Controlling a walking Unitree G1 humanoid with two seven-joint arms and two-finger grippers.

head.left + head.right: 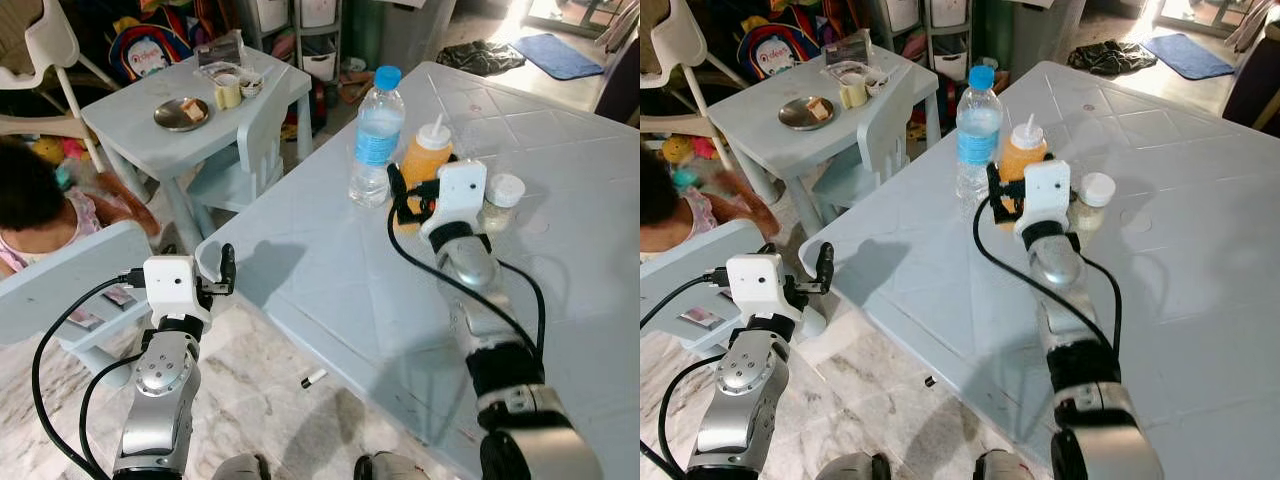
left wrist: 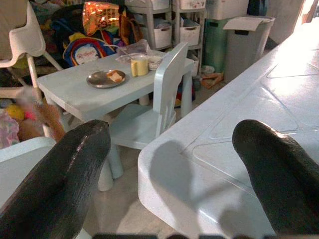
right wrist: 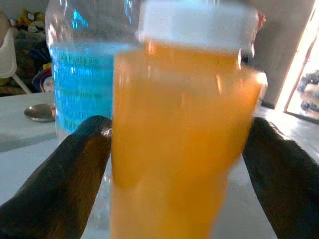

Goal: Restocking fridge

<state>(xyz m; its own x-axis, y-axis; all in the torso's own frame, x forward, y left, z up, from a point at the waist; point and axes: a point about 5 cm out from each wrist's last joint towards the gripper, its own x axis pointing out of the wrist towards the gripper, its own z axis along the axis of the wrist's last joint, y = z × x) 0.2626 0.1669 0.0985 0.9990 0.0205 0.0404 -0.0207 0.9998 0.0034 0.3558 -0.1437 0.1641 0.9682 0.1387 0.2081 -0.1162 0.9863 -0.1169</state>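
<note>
The right gripper (image 1: 403, 196) sat open around the orange bottle (image 1: 428, 158) on the big table (image 1: 560, 260), just beside the water bottle (image 1: 376, 138); the left gripper (image 1: 222, 268) hung open near the table's corner.

On the pale blue table (image 1: 340, 290), the right gripper (image 1: 404, 198) reaches around an orange squeeze bottle (image 1: 428, 160), just beside a water bottle (image 1: 377, 137), while the left gripper (image 1: 222, 268) hovers off the table's near corner.
</note>
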